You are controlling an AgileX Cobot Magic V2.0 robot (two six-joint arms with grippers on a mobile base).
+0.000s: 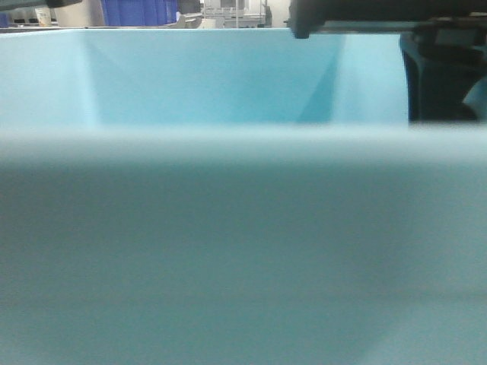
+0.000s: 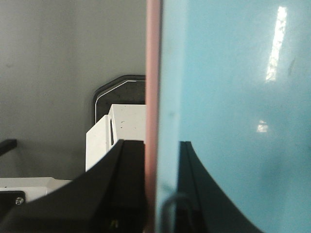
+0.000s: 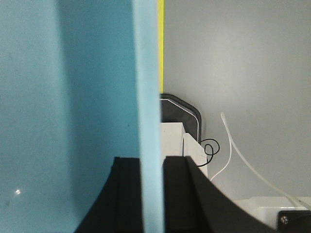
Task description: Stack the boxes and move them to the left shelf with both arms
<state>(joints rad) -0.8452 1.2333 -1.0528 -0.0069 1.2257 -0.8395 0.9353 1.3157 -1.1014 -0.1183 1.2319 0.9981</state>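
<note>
Sky-blue bin (image 1: 213, 76) blocks view; blue bins (image 1: 141, 11), perhaps, behind.

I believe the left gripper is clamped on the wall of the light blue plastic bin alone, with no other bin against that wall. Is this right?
Not fully. The left gripper is clamped on the wall of the light blue plastic bin, but not alone: the wall of a salmon pink plastic bin lies flat against it, between the same fingers. The left wrist view shows it.
</note>
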